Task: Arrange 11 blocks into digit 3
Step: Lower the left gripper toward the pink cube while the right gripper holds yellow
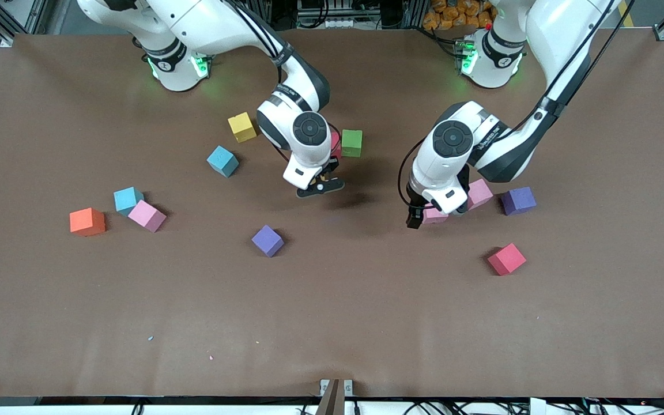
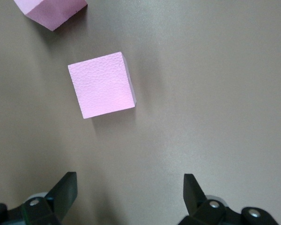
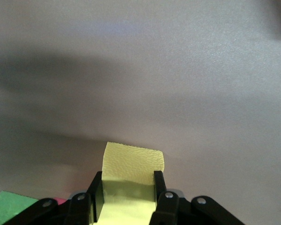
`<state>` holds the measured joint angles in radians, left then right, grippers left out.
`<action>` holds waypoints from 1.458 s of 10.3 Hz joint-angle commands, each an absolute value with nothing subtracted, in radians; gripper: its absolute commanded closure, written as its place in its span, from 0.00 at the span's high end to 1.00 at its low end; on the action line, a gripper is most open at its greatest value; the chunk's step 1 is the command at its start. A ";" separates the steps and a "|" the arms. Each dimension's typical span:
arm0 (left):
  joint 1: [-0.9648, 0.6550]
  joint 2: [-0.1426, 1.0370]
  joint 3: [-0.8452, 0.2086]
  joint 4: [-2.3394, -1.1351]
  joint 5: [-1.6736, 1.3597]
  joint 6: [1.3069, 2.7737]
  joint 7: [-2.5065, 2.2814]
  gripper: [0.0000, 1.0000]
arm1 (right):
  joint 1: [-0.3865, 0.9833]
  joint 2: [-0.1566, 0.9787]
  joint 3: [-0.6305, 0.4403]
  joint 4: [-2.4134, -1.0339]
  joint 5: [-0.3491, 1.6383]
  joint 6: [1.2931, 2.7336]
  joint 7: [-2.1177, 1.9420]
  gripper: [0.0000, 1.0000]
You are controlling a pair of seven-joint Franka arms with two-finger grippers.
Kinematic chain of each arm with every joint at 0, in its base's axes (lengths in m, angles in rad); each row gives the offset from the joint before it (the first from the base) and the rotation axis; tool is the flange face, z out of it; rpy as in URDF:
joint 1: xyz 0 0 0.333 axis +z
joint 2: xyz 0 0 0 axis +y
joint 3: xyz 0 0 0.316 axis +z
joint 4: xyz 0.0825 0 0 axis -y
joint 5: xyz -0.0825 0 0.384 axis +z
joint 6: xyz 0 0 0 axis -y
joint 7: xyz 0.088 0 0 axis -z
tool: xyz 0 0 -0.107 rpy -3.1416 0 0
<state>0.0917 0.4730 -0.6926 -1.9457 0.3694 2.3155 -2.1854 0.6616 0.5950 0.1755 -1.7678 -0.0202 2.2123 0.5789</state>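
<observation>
Front view: the blocks lie scattered over the brown desk [image 1: 332, 323], none lined up into a figure. Toward the right arm's end sit an orange block [image 1: 87, 222], a light blue block [image 1: 126, 199] and a pink block [image 1: 147, 216], the blue and pink ones touching. A second blue block [image 1: 222, 161] and a yellow block [image 1: 242, 127] lie farther from the camera. A purple block [image 1: 267, 240] sits alone near the middle, nearer to the camera. A green block [image 1: 351, 143] lies beside a red block [image 1: 336, 145] that the right arm mostly hides.

The right claw [image 1: 320, 187] hangs over bare desk, between the green block and the purple block. In the right wrist view its fingers [image 3: 97, 197] are clamped on a pale yellow foam piece [image 3: 133, 164]; a corner of the green block shows at the frame's edge.

The left claw [image 2: 129, 194] is over the desk toward the left arm's end. Its fingers are spread wide and hold nothing; a second pink block [image 2: 102, 84] lies flat on the desk just clear of the fingertips, and a third pink block [image 2: 51, 11] lies near it. In the front view a second purple block [image 1: 518, 200] sits beside that third pink one; a second red block [image 1: 506, 259] lies nearer to the camera, apart from both.
</observation>
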 commanded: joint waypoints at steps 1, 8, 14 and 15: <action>0.092 0.482 -0.698 -1.930 0.379 2.293 -2.175 1.00 | 0.650 0.575 0.187 -1.825 -0.031 2.218 0.601 0.26; 0.092 0.483 -0.698 -1.930 0.379 2.293 -2.154 1.00 | 0.647 0.577 0.186 -1.825 -0.031 2.214 0.658 0.32; 0.094 0.483 -0.698 -1.930 0.379 2.293 -2.154 1.00 | 0.643 0.569 0.186 -1.825 -0.032 2.192 0.649 0.32; 0.104 0.483 -0.698 -1.930 0.379 2.293 -2.154 1.00 | 0.643 0.569 0.184 -1.825 -0.032 2.192 0.646 0.32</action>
<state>0.0922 0.4755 -0.6921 -1.9456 0.3694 2.3141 -2.1619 0.6601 0.5856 0.1754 -1.7805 -0.0202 2.1977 0.6409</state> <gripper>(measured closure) 0.000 0.573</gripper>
